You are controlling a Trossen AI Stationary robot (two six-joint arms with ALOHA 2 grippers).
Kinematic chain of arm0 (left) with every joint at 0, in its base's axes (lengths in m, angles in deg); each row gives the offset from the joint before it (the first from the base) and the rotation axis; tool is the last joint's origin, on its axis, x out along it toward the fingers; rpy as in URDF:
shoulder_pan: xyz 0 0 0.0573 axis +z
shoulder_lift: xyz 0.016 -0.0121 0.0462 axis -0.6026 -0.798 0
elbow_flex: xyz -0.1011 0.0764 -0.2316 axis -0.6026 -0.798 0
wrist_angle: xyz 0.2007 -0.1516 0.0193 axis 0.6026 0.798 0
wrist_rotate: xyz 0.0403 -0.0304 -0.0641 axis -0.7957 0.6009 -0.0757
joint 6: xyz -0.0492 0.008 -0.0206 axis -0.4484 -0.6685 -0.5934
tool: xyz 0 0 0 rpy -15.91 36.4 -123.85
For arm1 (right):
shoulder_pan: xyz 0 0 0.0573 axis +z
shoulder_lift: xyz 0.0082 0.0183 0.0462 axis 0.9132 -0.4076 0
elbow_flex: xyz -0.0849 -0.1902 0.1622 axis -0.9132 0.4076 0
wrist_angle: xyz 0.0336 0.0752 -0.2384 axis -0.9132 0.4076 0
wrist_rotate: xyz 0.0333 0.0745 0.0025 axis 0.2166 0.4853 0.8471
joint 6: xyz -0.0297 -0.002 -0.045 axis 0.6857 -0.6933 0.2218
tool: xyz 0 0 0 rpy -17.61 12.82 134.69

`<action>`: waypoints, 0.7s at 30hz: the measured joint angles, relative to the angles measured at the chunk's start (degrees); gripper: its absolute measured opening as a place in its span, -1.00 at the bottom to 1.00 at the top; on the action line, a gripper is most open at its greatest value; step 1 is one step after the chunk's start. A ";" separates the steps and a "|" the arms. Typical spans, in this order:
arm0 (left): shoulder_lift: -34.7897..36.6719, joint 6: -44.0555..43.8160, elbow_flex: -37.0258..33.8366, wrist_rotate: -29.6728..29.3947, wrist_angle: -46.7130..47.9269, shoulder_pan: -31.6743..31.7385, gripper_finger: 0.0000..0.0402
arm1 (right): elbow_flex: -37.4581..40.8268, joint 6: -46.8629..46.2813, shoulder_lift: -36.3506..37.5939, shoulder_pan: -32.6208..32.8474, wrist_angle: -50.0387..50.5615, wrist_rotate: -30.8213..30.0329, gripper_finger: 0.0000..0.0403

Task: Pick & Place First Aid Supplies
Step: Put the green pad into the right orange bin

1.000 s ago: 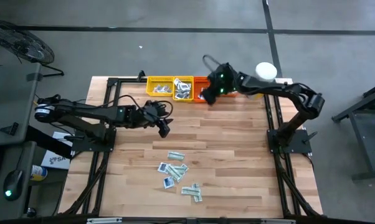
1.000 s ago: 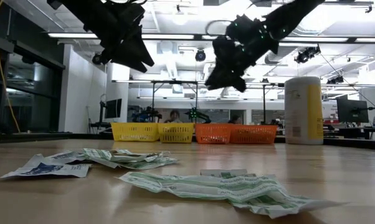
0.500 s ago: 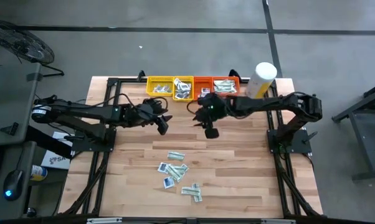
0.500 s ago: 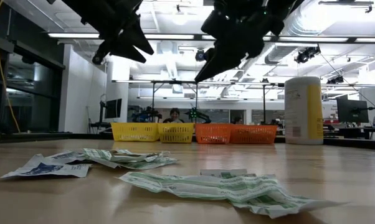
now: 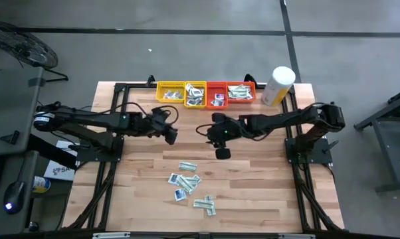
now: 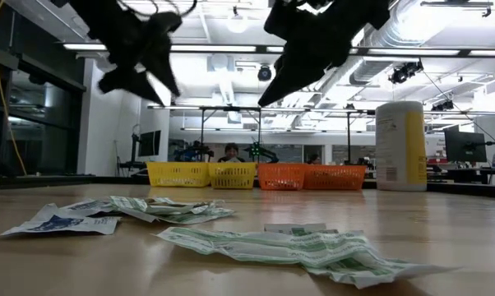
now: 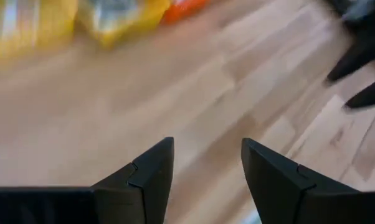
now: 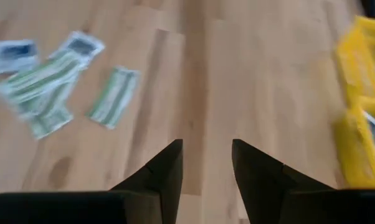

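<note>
High view: trays (image 5: pixel 206 93) at the table's far edge already hold packets, while a cluster of first aid supplies (image 5: pixel 189 186) lies loose on the near boards. Right gripper (image 5: pixel 222 152) hangs between trays and cluster, jaws apart, empty. Left gripper (image 5: pixel 171 137) moves nearby, jaws apart, empty. Task judged partly complete.

From above we can make out some single items in the trays (image 5: pixel 206 93). The left wrist view is blurred, so the trays there are only yellow and orange smears. In the low view both arms are cut off at the top edge, and the nearest packet (image 6: pixel 305 247) is out of focus.
</note>
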 joint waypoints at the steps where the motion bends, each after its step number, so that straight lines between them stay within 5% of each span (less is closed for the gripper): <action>1: -0.40 -3.83 0.00 1.56 1.93 0.00 -0.07 | 0.00 -2.01 0.00 0.47 -0.02 -2.20 -0.35; 9: -7.35 -16.81 0.02 14.95 3.44 -0.02 -0.07 | 0.00 -15.26 0.02 3.90 0.17 -12.35 -0.35; 21: -21.07 -17.01 0.02 30.64 -0.07 -1.15 -0.07 | 0.00 -23.01 0.07 6.96 1.45 -16.94 -0.35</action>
